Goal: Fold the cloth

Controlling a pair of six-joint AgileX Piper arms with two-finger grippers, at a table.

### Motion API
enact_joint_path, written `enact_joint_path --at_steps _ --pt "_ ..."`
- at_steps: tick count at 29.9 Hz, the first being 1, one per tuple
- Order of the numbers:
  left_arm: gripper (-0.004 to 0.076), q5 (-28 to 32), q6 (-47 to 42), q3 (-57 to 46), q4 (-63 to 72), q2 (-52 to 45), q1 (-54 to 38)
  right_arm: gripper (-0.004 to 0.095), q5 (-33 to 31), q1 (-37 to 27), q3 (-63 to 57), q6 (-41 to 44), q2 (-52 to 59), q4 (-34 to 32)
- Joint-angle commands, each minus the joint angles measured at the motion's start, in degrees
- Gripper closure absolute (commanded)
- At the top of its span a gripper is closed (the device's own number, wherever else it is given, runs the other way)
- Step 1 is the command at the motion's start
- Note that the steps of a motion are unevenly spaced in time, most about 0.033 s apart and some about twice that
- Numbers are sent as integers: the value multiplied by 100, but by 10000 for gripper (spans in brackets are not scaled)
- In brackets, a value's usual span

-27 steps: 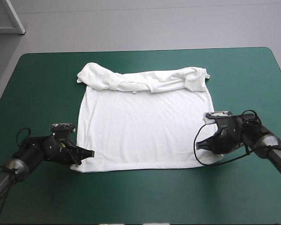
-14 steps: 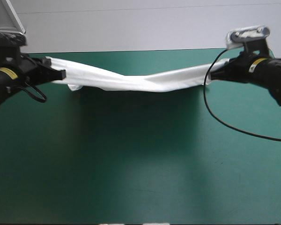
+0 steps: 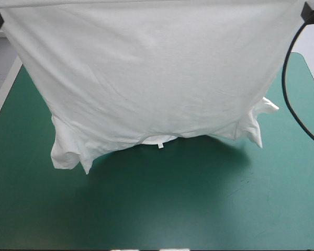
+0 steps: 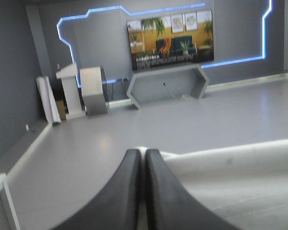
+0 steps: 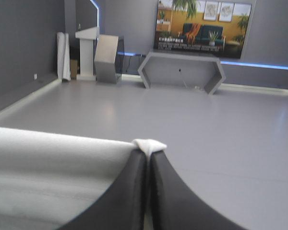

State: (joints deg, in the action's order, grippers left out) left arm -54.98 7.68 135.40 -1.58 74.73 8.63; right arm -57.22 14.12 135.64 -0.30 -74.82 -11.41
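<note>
We hold the T-shirt (image 3: 146,78) across the high view's upper half, left gripper (image 4: 143,153) and right gripper (image 5: 148,154) clamped on it.

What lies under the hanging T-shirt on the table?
Below the T-shirt, only the teal-green cover and the shadow show. The table's far part is hidden behind the cloth, so anything there cannot be seen.

1. This looks like a robotics lab or demonstration hall.
2. A work table (image 3: 282,209) with a plain teal-green cover serves as the test bench.
3. The left gripper (image 4: 143,152) and the right gripper (image 5: 148,154), both with black fingers, pinch the top edge of a white T-shirt (image 3: 146,78) stretched wide above the table.
4. Beyond the grippers, the wrist views show a broad, smooth grey floor (image 5: 206,124), like that of a hall.
</note>
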Motion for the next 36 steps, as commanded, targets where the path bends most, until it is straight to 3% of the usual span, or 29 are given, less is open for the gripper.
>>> enact_joint_path --at_steps 1,10,17,23,30,36 --pt "734 536 152 547 -52 -98 35 925 448 -9 500 -105 171 -215" --pt "734 636 336 924 -309 -234 35 925 521 -9 849 -218 489 -51" --pt "734 815 324 924 56 377 35 926 806 -9 709 -218 -147 278" --pt "734 1314 324 924 762 1111 35 926 1530 -9 709 -218 -934 824" --pt "734 2292 346 924 735 1644 35 926 3095 -9 730 -218 -1329 898" --pt "734 2012 442 924 735 1492 35 926 2902 -9 730 -218 -1306 882"
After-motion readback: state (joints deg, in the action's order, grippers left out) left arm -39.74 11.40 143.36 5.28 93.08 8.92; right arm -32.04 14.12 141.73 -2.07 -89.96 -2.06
